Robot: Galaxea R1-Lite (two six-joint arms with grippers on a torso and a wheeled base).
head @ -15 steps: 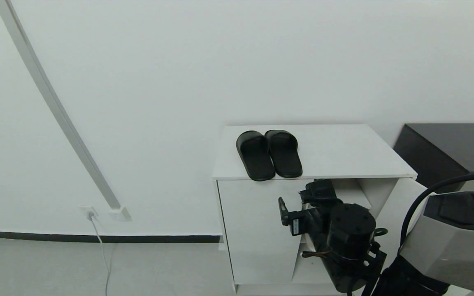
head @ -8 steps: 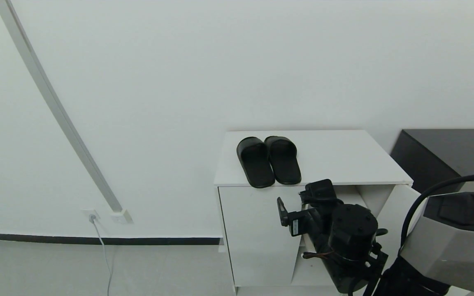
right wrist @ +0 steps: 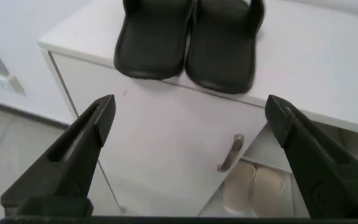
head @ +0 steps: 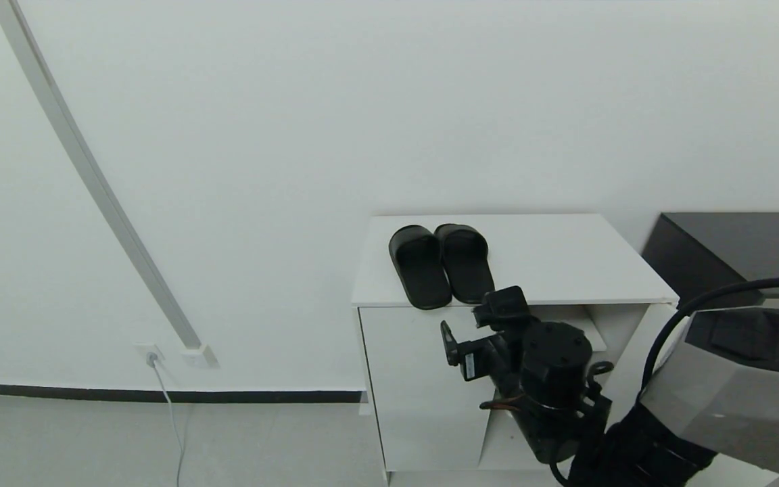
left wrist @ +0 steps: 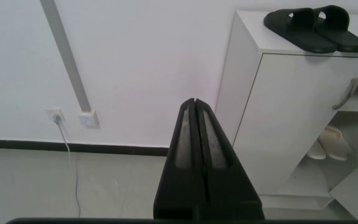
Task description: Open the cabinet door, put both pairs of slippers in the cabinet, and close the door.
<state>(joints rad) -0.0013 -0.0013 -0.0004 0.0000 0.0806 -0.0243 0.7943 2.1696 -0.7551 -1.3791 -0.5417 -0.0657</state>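
On the left, our left end effector [left wrist: 194, 104] hangs well off the cabinet's [left wrist: 242, 93] left side, its fingers pressed together on nothing. The black slippers [head: 442, 265] lie side by side on the left part of the cabinet top. Their long axes run front to back, with the heels at the front edge, above the shut left door [head: 423, 379]. Our right end effector [right wrist: 190, 106] sits just before that door, spread wide and empty. The pair lies up and ahead of it, so we judge the right arm nearer. Farther right, pale slippers [right wrist: 253, 186] rest inside the cabinet's open half.
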